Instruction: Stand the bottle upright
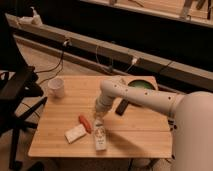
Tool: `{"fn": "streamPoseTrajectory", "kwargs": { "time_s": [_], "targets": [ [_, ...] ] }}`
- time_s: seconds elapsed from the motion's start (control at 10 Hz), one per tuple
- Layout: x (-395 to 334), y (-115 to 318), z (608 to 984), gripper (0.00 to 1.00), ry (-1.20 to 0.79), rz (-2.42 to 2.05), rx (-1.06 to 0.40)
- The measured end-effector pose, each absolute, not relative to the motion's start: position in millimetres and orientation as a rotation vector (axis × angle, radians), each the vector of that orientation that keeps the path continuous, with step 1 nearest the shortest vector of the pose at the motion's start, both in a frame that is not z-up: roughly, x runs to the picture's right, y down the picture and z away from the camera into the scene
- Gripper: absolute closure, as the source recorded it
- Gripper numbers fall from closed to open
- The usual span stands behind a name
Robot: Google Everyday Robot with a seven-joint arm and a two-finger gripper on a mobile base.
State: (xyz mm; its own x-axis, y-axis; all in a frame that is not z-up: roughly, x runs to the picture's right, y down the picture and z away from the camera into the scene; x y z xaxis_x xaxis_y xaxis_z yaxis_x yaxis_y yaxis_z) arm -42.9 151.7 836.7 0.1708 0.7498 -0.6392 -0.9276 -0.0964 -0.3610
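Camera view: we see one table (142, 136).
Bottle (100, 137): lying flat on the table.
Gripper (98, 116): at the bottle's cap end; we cannot tell its grip.

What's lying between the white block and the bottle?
A small red oblong thing, seen in the camera view, beside the bottle. The gripper hovers over the bottle's neck.

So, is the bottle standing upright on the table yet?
No, the bottle lies on its side on the table, with the end effector just over its far end.
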Motion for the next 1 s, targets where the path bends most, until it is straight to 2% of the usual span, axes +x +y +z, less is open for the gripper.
{"fn": "streamPoseTrajectory", "kwargs": {
  "time_s": [0.2,0.6,1.0],
  "targets": [
    [-45,144,843,1.0,0.245,1.432,-0.867],
    [-6,89,855,1.0,0.2,1.451,-0.843],
    [9,29,832,1.0,0.108,1.469,-0.749]
  ]
}}
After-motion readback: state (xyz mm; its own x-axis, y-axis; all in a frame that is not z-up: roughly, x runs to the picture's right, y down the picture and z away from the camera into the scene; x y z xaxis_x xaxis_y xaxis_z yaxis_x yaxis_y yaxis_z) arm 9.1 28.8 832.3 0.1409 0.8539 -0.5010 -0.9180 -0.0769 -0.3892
